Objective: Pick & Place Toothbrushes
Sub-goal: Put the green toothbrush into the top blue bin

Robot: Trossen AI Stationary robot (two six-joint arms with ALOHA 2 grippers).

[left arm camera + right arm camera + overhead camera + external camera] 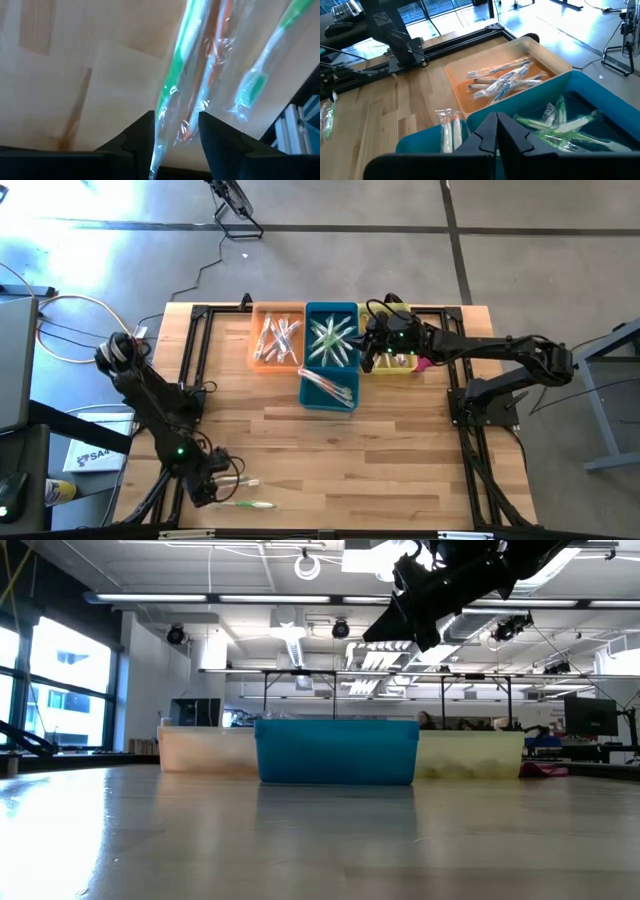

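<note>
Three wrapped toothbrushes lie flat on the wooden table near its front left corner: a green-and-white one (176,75), an orange one (207,75) and a green one (265,65). Two of them show from above (243,482) (256,504). My left gripper (175,120) (220,486) points steeply down over them, open, its fingers on either side of the first two brushes' wrapped ends. My right gripper (497,127) (368,358) hangs shut and empty above the blue bin (570,90). My left gripper comes from above with its fingers (142,132) apart, and the wrapper end of the green-and-white toothbrush (162,117) and the orange one's end (187,127) lie between them. Whether a finger touches a wrapper, I cannot tell. Both brushes rest on the table.
Three bins stand in a row at the table's far middle: orange (278,338) with several brushes, blue (330,355) with several green ones, yellow (395,362). Two orange-handled brushes (449,132) lie in a second blue bin in front of the row. Dark frame rails (200,360) border the table.
</note>
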